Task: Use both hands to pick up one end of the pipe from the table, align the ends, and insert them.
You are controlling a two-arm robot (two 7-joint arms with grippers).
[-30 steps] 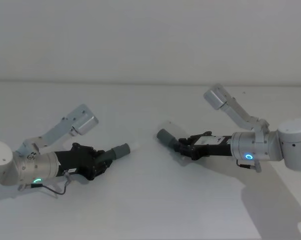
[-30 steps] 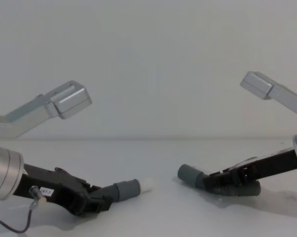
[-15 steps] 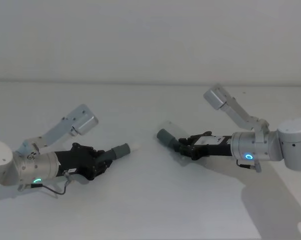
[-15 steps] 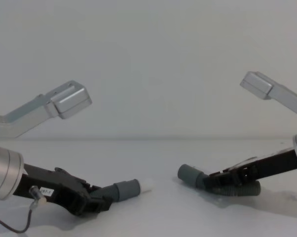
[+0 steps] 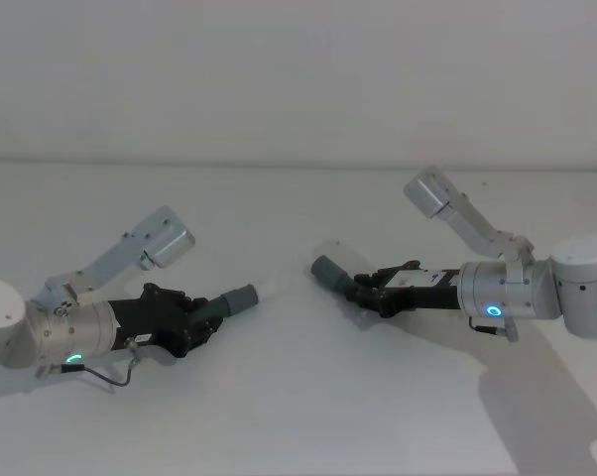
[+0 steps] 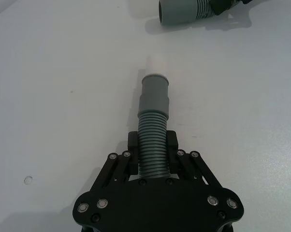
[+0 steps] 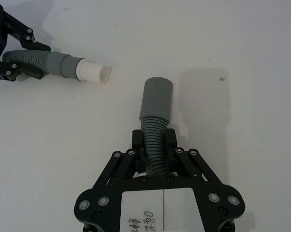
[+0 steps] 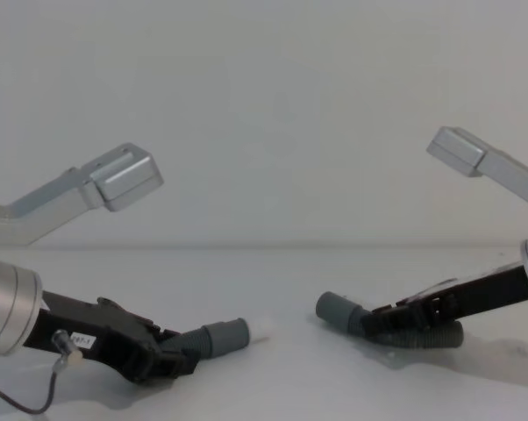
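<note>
**Head view.** Compared with the frames of the last second, nothing has moved that I can measure. My left end effector (image 5: 194, 319) is closed on the ribbed part of the left hose piece (image 5: 219, 307). Its white-tipped cuff (image 5: 241, 297) points toward the middle of the counter (image 5: 298, 416). My right end effector (image 5: 370, 288) is likewise closed on the right hose piece, with the plain cuff (image 5: 328, 270) facing left. I judge both grasps settled and the alignment not yet begun. The cuffs are apart and not on one line.

**Left wrist view.** The jaws clamp the ribs from both sides, and the cuff and white tip (image 6: 155, 64) stick out straight ahead. The plain cuff lies farther on, offset to one side and angled across my axis.

**Right wrist view.** Same grip on the ribs just behind the plain cuff (image 7: 156, 99), whose mouth is free. The white tip lies off to one side, pointing past it rather than into it.

**Chest view.** Both cuffs sit low over the counter. I cannot tell whether the white tip (image 8: 258, 331) touches it. The right piece's ribbed tail (image 8: 422, 335) appears to rest on the surface.

**Room.** The stretch between the cuffs is bare. The back wall is well behind. Open counter lies all round, so lifting and swinging both ends inward looks unobstructed.
</note>
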